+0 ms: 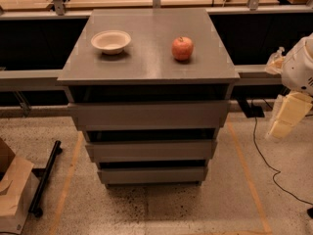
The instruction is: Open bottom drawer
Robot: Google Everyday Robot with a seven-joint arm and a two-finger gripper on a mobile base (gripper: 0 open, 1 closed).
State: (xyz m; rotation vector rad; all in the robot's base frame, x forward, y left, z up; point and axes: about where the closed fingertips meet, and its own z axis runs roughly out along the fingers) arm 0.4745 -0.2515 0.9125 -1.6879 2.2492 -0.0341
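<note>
No text, label, brand or number is legible anywhere, and none on the plain matte grey bottom drawer front (152, 175), low and left of the cream-coloured gripper (279, 127), which hangs at the scene's right edge, well apart from it.

Warm, dim overhead light, deep shadows (tool (286, 117) brightly lit at right edge)

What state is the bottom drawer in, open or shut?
Shut: the bottom drawer shows no interior. The end effector hangs at the right, apart from it.
</note>
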